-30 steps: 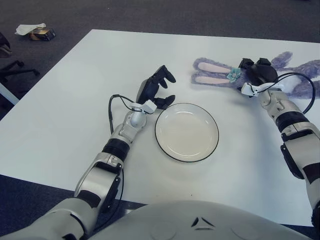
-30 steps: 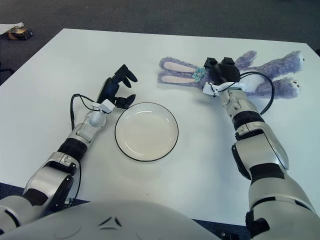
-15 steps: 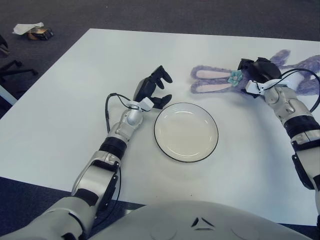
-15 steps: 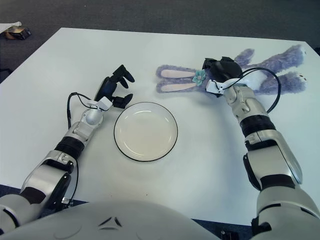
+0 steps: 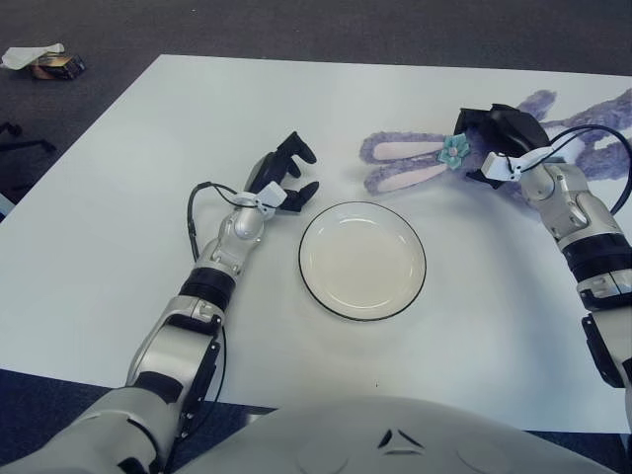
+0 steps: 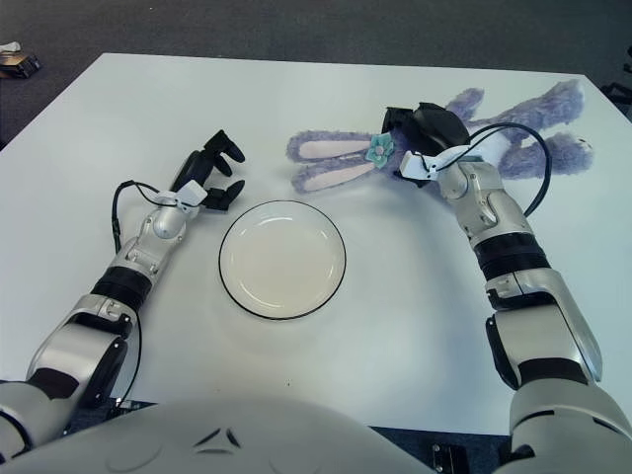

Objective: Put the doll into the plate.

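The doll (image 6: 444, 133), a purple plush rabbit, lay on the white bench (image 6: 395, 316) at about 1 o'clock from the plate (image 6: 282, 259), apart from it. Its long axis ran roughly 3 to 9 o'clock across the bench, slightly tilted: the two long ears (image 6: 331, 163) pointed toward 9 o'clock, with the tips reaching closest to the plate's far rim, and the legs (image 6: 553, 123) trailed off toward 3 o'clock near the bench edge. The ears splayed a little, pink inner faces up. A small teal flower (image 6: 376, 149) sat at the base of the ears.

The right hand (image 6: 427, 133) was on the doll's head, just to the 3 o'clock side of the flower; its dark fingers (image 5: 482, 126) were curled over the head, grasping it. The forearm extended back toward 5 o'clock, with a black cable (image 6: 513, 173) looping beside it over the doll's body.

The left hand (image 6: 202, 178) showed just beside the plate at about 10 o'clock from its centre, fingers (image 5: 294, 150) spread and released, holding nothing. Contact with the bench could not be determined.

The plate was white with a thin dark rim and stood between the two arms. At the far 10 o'clock corner, a small object (image 5: 44, 62) lay on the dark floor (image 5: 296, 25); its identity could not be told.
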Robot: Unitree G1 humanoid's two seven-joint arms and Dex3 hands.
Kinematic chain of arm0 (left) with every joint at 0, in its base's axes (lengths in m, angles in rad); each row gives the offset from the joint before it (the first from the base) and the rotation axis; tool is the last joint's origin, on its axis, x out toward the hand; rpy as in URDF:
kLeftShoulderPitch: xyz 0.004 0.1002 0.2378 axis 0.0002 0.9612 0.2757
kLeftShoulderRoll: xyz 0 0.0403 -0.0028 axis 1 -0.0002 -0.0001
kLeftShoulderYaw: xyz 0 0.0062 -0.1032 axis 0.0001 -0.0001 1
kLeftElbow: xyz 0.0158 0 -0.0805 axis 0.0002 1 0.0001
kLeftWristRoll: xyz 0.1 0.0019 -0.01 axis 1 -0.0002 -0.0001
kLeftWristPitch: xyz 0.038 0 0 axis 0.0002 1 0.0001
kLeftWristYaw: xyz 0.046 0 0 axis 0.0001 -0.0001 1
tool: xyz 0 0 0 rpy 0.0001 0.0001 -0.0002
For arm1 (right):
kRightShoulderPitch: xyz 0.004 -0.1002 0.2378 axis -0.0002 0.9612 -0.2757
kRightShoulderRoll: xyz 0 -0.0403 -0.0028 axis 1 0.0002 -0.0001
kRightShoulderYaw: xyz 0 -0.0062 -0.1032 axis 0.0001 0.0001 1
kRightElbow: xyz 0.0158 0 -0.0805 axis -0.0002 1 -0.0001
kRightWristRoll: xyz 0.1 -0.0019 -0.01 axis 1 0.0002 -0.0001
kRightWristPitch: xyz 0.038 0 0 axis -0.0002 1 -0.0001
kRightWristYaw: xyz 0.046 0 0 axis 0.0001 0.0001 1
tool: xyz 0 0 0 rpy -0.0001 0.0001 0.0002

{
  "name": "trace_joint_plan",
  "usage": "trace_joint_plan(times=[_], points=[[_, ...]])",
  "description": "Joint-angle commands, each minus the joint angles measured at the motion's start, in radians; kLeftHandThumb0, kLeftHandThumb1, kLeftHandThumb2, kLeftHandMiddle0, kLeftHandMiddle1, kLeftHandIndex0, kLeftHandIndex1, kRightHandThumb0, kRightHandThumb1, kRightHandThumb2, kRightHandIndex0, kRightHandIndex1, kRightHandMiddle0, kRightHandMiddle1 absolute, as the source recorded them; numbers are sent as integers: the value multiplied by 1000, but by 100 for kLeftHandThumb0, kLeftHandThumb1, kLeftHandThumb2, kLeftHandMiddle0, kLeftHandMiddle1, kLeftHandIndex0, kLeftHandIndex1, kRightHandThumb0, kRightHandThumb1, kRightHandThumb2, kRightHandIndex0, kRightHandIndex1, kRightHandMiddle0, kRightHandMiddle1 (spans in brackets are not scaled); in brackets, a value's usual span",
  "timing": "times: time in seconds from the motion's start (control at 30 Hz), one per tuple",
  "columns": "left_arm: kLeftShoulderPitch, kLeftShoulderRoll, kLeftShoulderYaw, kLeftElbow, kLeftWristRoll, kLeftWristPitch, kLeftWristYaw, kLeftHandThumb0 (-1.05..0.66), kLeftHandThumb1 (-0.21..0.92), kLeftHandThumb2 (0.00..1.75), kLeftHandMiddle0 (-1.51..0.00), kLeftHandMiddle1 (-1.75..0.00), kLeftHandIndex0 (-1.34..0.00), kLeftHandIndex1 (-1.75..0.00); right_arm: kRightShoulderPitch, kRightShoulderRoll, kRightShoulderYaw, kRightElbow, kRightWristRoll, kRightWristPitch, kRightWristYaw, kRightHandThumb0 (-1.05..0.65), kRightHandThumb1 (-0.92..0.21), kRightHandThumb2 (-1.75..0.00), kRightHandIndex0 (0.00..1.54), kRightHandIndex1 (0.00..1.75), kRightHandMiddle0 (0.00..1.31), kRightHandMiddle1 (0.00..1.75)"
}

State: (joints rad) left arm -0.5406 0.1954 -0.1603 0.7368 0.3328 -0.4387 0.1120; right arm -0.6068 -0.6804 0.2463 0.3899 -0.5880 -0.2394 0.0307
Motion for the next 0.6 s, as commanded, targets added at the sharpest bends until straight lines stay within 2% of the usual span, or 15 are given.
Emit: trace_joint_plan(times=[0.0, 0.07, 0.2, 0.57], points=[[-34, -22, 15, 137, -28, 53, -23, -1, 61, 96, -46, -167, -16, -175, 7, -15, -37, -126, 4, 21, 31, 55, -12, -155, 77, 175, 106, 175], [-50, -29, 16, 173, -34, 46, -16, -1, 61, 96, -46, -167, -15, -175, 16, -13, -46, -156, -3, 35, 39, 55, -12, -155, 77, 175, 106, 175], [-71, -48, 17, 237, -33, 19, 39, -1, 61, 96, -46, -168, -15, -175, 39, 5, -64, -288, -30, 121, 75, 55, -12, -155, 77, 175, 105, 175], [-70, -61, 16, 292, -43, -26, 72, -1, 59, 98, -50, -164, -16, -175, 18, 39, -90, -409, -29, 208, 130, 56, -11, -157, 78, 175, 106, 175]])
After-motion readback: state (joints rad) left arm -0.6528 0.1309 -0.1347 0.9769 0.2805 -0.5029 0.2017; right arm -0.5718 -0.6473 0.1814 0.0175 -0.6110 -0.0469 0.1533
